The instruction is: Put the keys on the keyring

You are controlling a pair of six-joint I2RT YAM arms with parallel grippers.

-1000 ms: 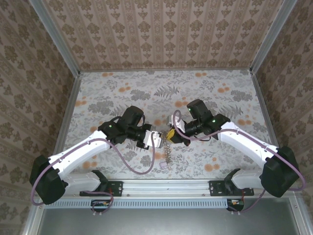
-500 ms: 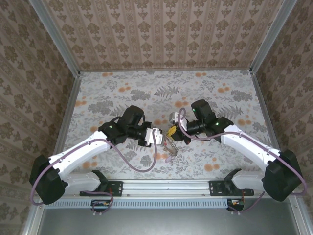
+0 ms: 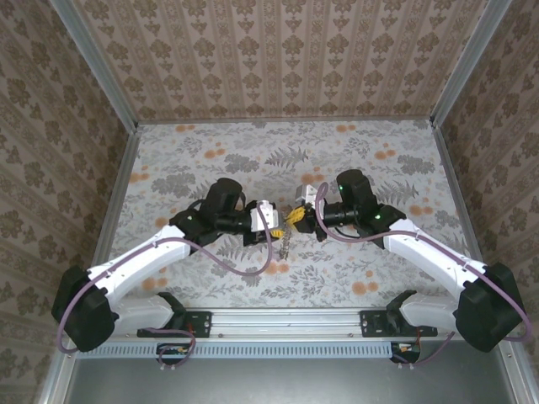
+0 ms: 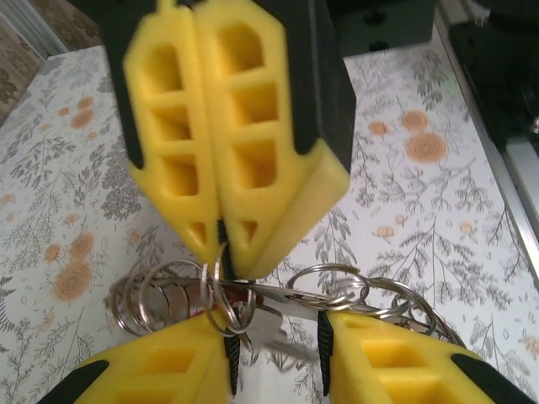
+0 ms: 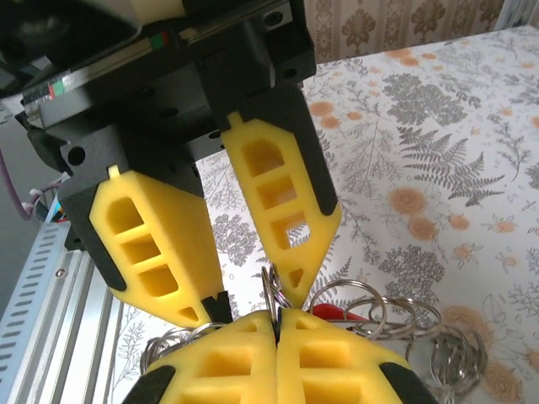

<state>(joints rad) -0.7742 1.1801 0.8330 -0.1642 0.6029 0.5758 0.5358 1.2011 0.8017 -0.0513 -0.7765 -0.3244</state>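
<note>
Left wrist view: right gripper (image 4: 223, 252) clamps the keyring (image 4: 145, 296) — left gripper (image 4: 278, 364) gapes below it. Likely light, slippery wire; pinch one loop beside the key (image 4: 221, 296).

Legible text, labels, brands, numbers, signs: none found in any view. One doubtful item: a narrow strip with red and green marks (image 5: 109, 71) on the black body of the left tool (image 5: 251, 299), seen in the right wrist view and too blurred to read.
</note>
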